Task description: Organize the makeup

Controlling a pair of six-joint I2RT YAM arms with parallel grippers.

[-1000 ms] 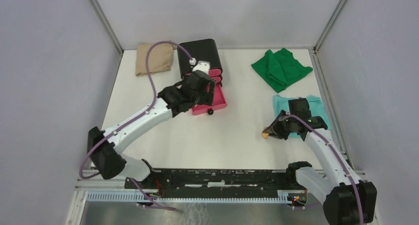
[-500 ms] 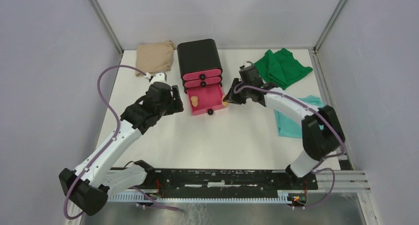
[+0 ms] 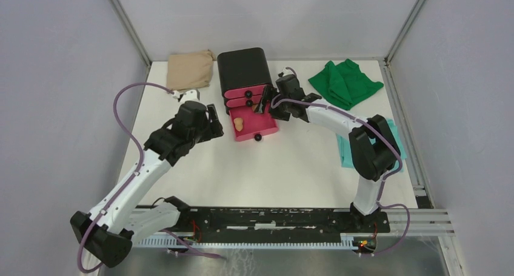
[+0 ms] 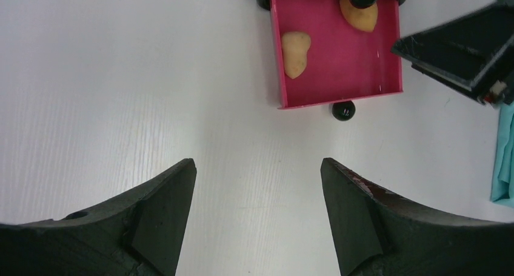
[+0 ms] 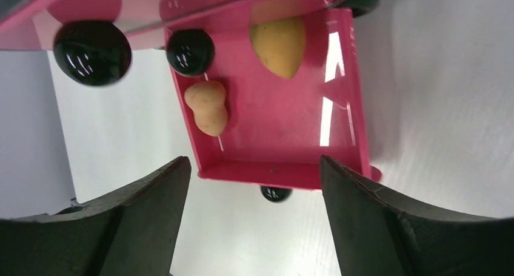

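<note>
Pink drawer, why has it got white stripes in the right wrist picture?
Right wrist view: that is glare, light bouncing off the shiny pink drawer; the big black knob nearest the lens is blurry. Left wrist view: the drawer looks dull.

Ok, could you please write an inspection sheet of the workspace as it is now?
Surface: white table, no stains seen.
Job's things: tan peanut-shaped sponge and tan egg-shaped sponge lie apart in open pink drawer of black box; other makeup not seen.
Clutter: beige folded cloth, green folded cloth, teal folded cloth.
Grippers: left pincer open, empty; right pincer open, empty, above drawer.
Cables: purple cable loops beside left arm.
Surroundings: grey walls, metal frame.
</note>
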